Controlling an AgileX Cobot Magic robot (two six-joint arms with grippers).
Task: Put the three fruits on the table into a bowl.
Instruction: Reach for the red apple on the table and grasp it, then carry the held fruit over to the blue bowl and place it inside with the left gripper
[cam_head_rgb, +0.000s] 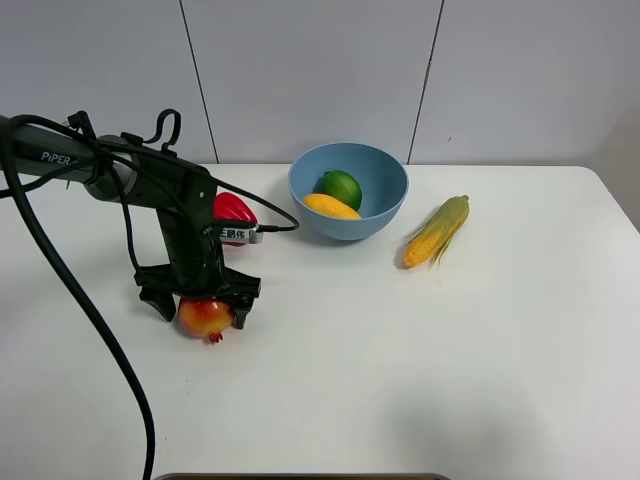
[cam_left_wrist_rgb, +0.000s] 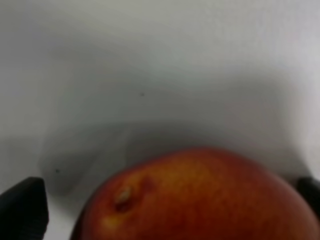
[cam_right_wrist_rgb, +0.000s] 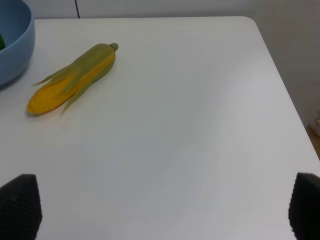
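The blue bowl (cam_head_rgb: 348, 190) sits at the back of the white table (cam_head_rgb: 420, 340). A round green lime (cam_head_rgb: 342, 187) and a long yellow mango (cam_head_rgb: 331, 206) lie inside it, side by side. The red and yellow pomegranate (cam_head_rgb: 205, 318) rests on the table, well apart from the bowl.

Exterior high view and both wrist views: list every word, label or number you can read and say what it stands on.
"PiPER": white lettering on the left arm's dark link, near the left edge of the exterior high view.
White label with dark characters on the left arm's wrist: too small and blurred to read.
Left wrist view and right wrist view: no text at all.
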